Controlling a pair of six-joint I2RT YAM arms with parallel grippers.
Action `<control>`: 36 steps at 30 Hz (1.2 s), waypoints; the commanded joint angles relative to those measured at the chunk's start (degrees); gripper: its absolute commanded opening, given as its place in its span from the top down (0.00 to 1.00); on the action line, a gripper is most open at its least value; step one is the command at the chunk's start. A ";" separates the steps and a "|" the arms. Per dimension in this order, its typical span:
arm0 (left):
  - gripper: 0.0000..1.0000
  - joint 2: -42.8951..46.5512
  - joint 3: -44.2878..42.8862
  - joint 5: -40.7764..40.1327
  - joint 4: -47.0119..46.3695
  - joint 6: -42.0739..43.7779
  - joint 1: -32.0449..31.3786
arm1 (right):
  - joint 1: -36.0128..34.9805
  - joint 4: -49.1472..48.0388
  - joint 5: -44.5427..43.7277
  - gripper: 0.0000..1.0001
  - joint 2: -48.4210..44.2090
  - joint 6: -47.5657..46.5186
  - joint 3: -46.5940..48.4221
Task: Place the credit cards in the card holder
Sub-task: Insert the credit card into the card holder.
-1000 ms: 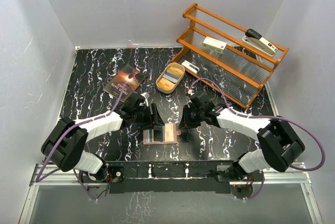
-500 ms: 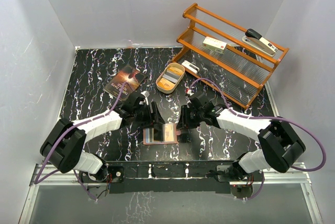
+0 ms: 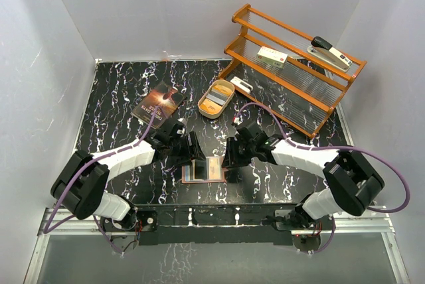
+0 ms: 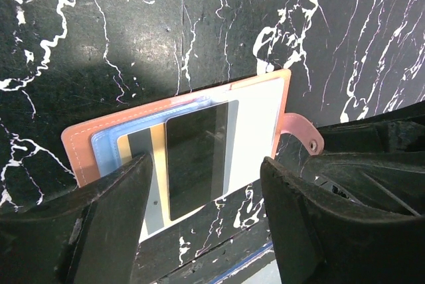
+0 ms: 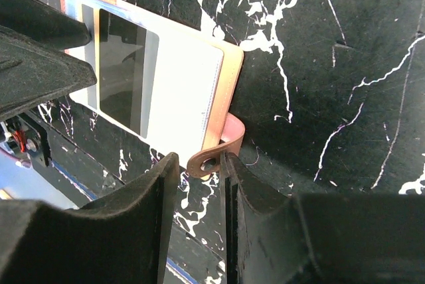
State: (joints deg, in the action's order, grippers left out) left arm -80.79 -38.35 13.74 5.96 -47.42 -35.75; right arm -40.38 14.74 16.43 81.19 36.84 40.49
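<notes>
Between both arms, from above, the card holder [image 3: 204, 170] lies opened flat. At the left wrist, the left gripper [image 4: 206, 188] stands open astride the credit cards [image 4: 196, 158] (thin, stiff, slippery; I would push their edges). At the right wrist, the right gripper [image 5: 199, 168] leaves a narrow gap at the soft snap tab [image 5: 222, 150]; whether it pinches, I cannot tell.

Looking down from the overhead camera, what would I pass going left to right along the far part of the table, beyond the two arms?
book → oval tin → white box → stapler
</notes>
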 commanded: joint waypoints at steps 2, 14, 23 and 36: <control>0.35 2.14 0.69 2.48 -0.78 -2.74 0.06 | -0.97 -3.40 -0.22 0.70 1.59 0.33 0.28; 0.35 0.82 3.53 5.44 -5.34 -5.97 -0.10 | -2.71 -5.32 -0.84 0.66 4.11 0.92 -0.10; 0.35 -1.57 3.32 7.04 -8.41 -8.27 -1.11 | -3.21 -5.47 -1.51 0.65 4.43 0.95 0.07; 0.35 -4.96 0.63 6.85 -11.41 -9.78 -3.43 | -3.60 1.44 -12.02 0.47 0.06 -2.59 3.94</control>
State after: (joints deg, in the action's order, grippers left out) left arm -85.58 -36.38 20.29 -6.07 -56.86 -38.15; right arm -43.79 13.93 11.79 84.64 36.99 41.87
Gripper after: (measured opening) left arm 0.647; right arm 0.460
